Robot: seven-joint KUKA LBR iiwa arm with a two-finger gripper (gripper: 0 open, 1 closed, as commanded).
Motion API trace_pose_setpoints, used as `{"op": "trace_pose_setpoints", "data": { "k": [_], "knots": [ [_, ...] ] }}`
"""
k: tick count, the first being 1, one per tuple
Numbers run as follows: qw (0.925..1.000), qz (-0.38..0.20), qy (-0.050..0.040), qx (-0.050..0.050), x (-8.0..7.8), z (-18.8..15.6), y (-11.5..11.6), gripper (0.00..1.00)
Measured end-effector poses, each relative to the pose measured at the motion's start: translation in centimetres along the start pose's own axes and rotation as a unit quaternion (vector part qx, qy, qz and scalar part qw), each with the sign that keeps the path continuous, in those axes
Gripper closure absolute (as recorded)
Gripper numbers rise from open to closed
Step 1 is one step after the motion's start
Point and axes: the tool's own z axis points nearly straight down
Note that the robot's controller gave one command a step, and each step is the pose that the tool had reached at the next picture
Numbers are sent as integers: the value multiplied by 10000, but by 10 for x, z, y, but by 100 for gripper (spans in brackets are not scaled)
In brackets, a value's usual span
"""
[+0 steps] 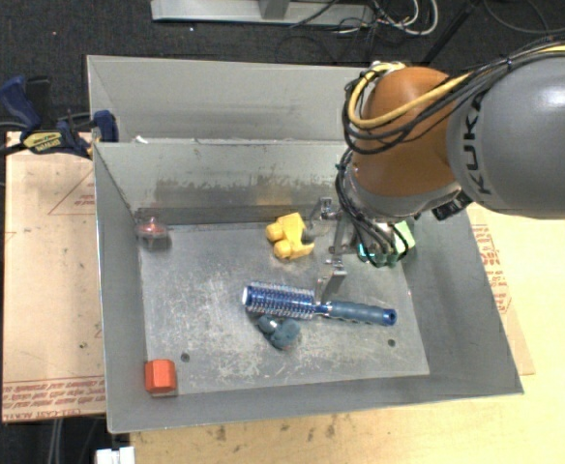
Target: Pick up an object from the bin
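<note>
My gripper [333, 276] hangs below the orange wrist cover, right of the bin's middle, its slim fingers pointing down. Just under its tip lies a blue hairbrush [307, 306], bristle head to the left and handle to the right. A yellow plastic piece [289, 237] rests on the floor a little to the left of the fingers, near the back wall. A small grey-blue lump [281, 333] lies against the brush head's front side. Nothing shows between the fingers.
An orange-red block [161, 376] sits in the front left corner. A small clear, reddish thing [152, 229] lies at the back left by the wall. The arm and its cables cover the bin's back right part.
</note>
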Motion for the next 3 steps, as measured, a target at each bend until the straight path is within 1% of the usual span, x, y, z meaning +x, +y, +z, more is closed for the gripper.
{"op": "trace_pose_setpoints", "data": {
  "k": [1, 2, 3],
  "knots": [
    [10000, -23, -55, -13, -11, 102, 9, 0],
    [9999, -16, -107, -17, -14, 98, 9, 100],
    [9997, -231, -84, 0, -9, -61, 7, 100]
  ]
}}
